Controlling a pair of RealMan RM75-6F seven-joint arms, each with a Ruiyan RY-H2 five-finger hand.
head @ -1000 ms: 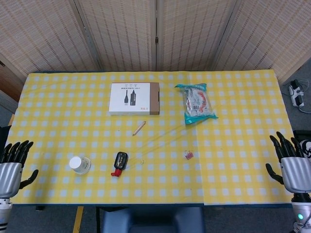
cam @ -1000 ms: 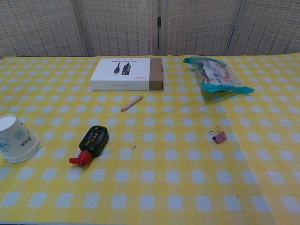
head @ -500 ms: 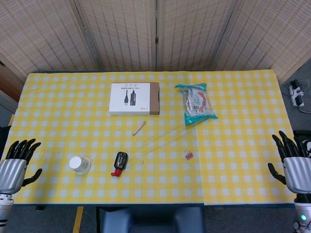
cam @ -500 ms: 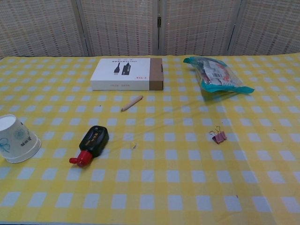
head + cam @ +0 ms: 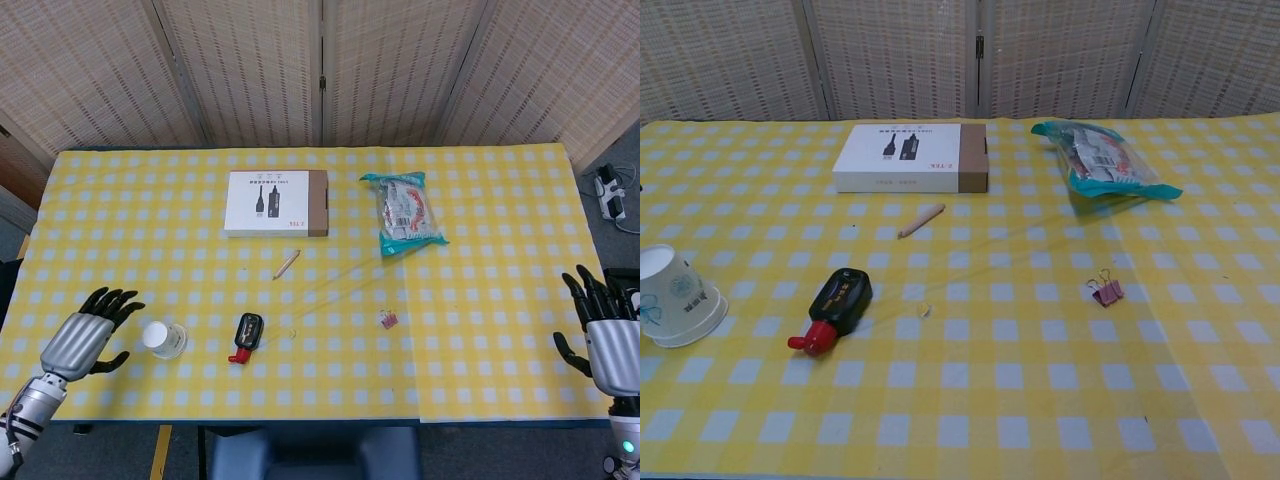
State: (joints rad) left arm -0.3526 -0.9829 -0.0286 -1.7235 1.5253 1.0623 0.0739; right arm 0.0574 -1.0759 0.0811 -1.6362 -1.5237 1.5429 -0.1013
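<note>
Just beside the empty, spread-fingered left hand (image 5: 88, 337) stands a white paper cup (image 5: 163, 339) upside down; right hand (image 5: 608, 345) hangs spread and empty, well apart.

The left hand (image 5: 88, 335) moves in from beyond the desk's left edge and now hangs over the yellow checked desk (image 5: 480, 330) near its front left corner, just beside the paper cup (image 5: 163, 339) without touching it. Its fingers (image 5: 112, 298) are spread and empty, pointing toward the back of the desk. The right hand (image 5: 607, 335) slips a little lower and further out past the desk's right edge, near the front right corner, fingers apart, holding nothing.
</note>
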